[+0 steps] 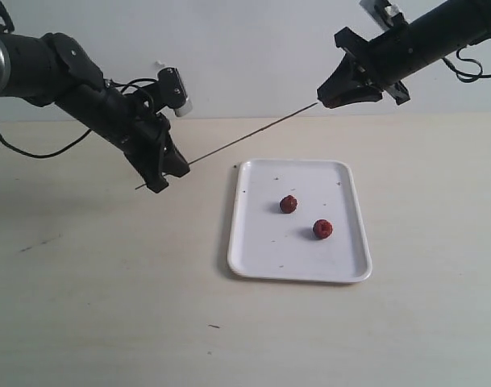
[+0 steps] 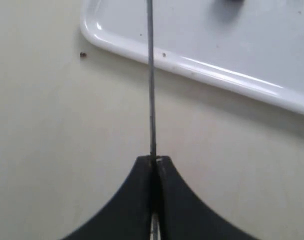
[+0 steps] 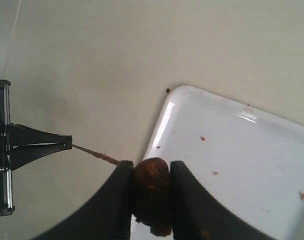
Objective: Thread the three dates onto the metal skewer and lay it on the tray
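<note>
My left gripper point(image 1: 166, 172) point(image 2: 154, 159) is shut on the metal skewer point(image 1: 253, 135) point(image 2: 151, 75), held in the air and slanting up to the right. My right gripper point(image 1: 326, 99) point(image 3: 151, 167) is shut on one date point(image 3: 152, 192) at the skewer's far tip point(image 3: 97, 154); whether the tip is inside the fruit is hidden by a finger. Two more dates point(image 1: 288, 204) point(image 1: 322, 229) lie on the white tray point(image 1: 253, 258) point(image 2: 231, 82) point(image 3: 251, 170). In the right wrist view the left gripper point(image 3: 67, 145) shows at the skewer's other end.
Small dark crumbs dot the tray and the pale table point(image 1: 108, 306). A speck lies near the tray's corner point(image 2: 83, 54) point(image 3: 167, 90). A cable point(image 1: 35, 153) trails from the left arm over the table's back left.
</note>
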Action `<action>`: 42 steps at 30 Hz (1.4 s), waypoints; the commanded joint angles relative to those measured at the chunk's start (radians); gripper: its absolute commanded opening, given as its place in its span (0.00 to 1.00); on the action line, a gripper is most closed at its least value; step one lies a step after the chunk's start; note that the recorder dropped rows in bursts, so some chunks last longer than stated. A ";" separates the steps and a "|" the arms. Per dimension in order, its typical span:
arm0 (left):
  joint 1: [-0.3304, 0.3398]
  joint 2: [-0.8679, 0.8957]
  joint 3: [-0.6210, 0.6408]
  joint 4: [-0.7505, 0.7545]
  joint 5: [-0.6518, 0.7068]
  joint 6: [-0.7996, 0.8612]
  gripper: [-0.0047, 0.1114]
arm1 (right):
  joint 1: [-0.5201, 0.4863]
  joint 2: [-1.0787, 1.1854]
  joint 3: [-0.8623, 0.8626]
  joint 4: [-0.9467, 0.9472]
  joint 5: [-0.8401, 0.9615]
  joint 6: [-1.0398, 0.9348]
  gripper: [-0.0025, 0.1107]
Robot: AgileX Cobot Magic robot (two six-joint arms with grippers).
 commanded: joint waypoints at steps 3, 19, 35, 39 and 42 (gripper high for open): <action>-0.002 -0.001 0.003 -0.032 -0.021 0.019 0.04 | -0.002 -0.011 -0.007 0.054 0.000 -0.018 0.24; -0.002 -0.001 0.003 -0.079 -0.034 0.064 0.04 | 0.000 -0.011 -0.007 0.087 0.000 -0.022 0.24; 0.011 -0.001 0.007 -0.058 -0.042 0.063 0.04 | -0.002 -0.011 -0.007 0.089 0.000 -0.024 0.24; 0.011 -0.001 0.016 -0.058 -0.060 0.063 0.04 | -0.002 -0.011 -0.007 0.089 0.000 -0.024 0.24; 0.011 -0.001 0.016 -0.058 -0.064 0.063 0.04 | -0.002 -0.011 -0.007 0.089 0.000 -0.024 0.24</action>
